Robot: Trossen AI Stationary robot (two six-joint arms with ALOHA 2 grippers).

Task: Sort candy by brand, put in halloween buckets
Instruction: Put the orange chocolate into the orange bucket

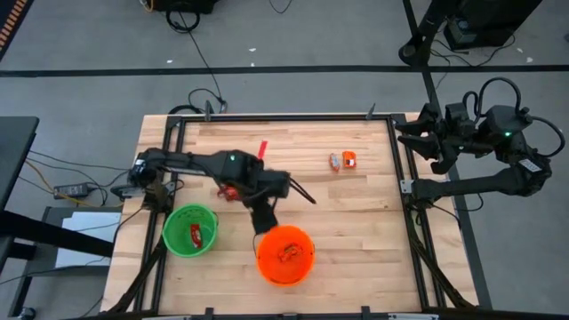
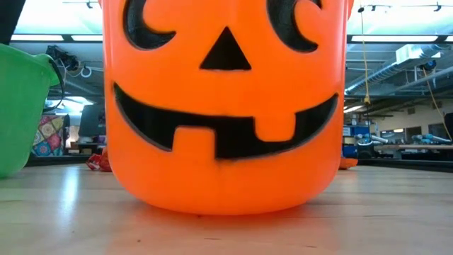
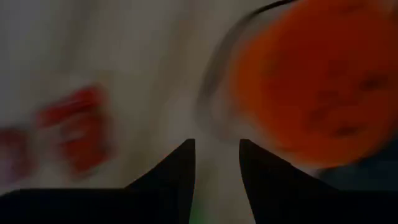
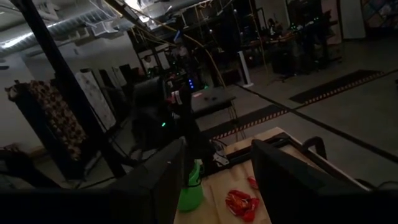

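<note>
The orange halloween bucket [image 1: 285,254] stands near the table's front edge with candy inside; its jack-o'-lantern face fills the low view [image 2: 225,106]. The green bucket [image 1: 189,231] stands to its left and holds a red piece. Loose candy lies on the wood: an orange-and-white piece [image 1: 348,160], and a small red pile [image 1: 229,191] under my left arm. My left gripper [image 1: 265,216] points down just beyond the orange bucket's far rim, open [image 3: 216,155], with nothing between its fingers. My right gripper [image 1: 402,138] waits open beyond the table's right edge.
A small grey piece [image 1: 334,161] lies beside the orange-and-white candy. A dark frame [image 1: 396,160] runs round the tabletop. The blurred left wrist view shows red candy [image 3: 78,127] on the wood and the orange bucket [image 3: 317,81]. Bare wood lies right of the orange bucket.
</note>
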